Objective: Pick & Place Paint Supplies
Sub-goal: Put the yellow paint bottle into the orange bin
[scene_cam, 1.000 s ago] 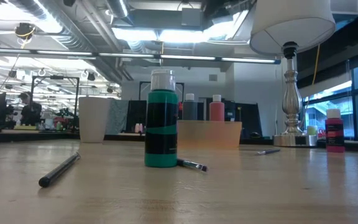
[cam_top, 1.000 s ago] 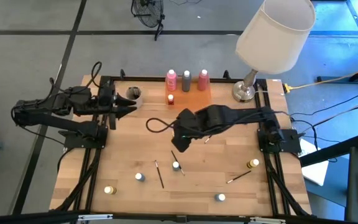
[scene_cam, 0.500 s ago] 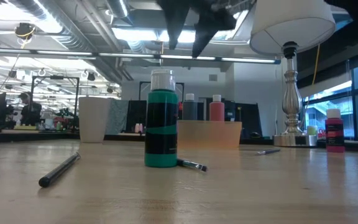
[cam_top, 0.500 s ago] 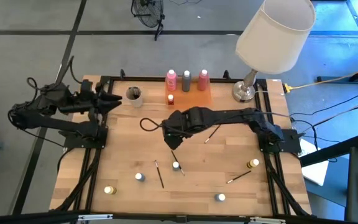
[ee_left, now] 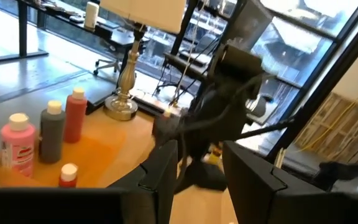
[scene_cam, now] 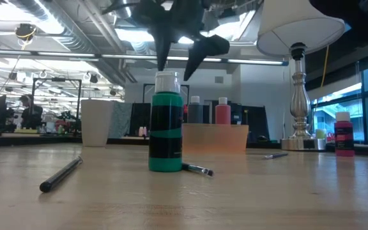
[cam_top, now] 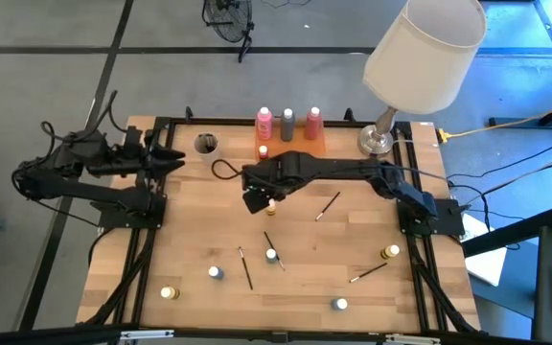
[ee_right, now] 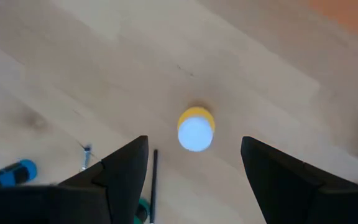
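Right wrist view looks straight down on a small yellow pot (ee_right: 196,129) with a white lid, standing upright on the bare surface, and my right pincer (ee_right: 194,143) hangs above it with its dark fingers spread wide, one to each side, neither touching. From above, this pot (cam_top: 270,203) sits midway between the side edges, closer to the far edge, just short of the orange tray (cam_top: 300,149). I judge this as the approach before a pick. Next I need to drop straight down until the fingers bracket the pot's body, then close squarely so it does not tip. My left pincer (cam_top: 175,158) waits near the far left corner, fingers parted and empty.
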